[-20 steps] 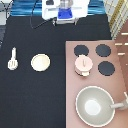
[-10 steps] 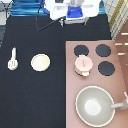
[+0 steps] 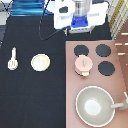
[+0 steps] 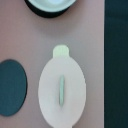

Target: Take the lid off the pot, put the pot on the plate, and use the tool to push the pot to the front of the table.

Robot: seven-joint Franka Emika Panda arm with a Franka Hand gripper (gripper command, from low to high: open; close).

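Pot [image 3: 83, 65] sits on the brownish-pink stove top [image 3: 72, 80], right of centre in the exterior view, on the lower-left burner spot of the four. Lid [image 3: 83, 62] on it, closed, pinkish-tan with a small knob. One side tab of the pot shows at its lower edge.

Wrist view looks straight down on the same spot: lid [image 4: 61, 90] fills the middle, pot tab [image 4: 60, 51] pokes out past it, one black burner [image 4: 11, 94] alongside, and the rim of the grey sink [image 4: 47, 5] at the frame edge.

Pincer [image 3: 80, 22] is at the top of the exterior view, right of centre, hanging above the tabletop's far edge, well apart from the pot and touching nothing (blue block visible under the white hand). Its fingers are apart.

Plate [image 3: 40, 62] lies bare on the black tabletop [image 3: 35, 100], left of centre, well apart from the pot. Tool [image 3: 12, 60] lies near the left edge, just left of the plate, head toward the bottom of the frame, not touching it.

Large grey sink [image 3: 94, 104] with its tap takes the lower right of the stove. Three other burners [image 3: 103, 50] uncovered.
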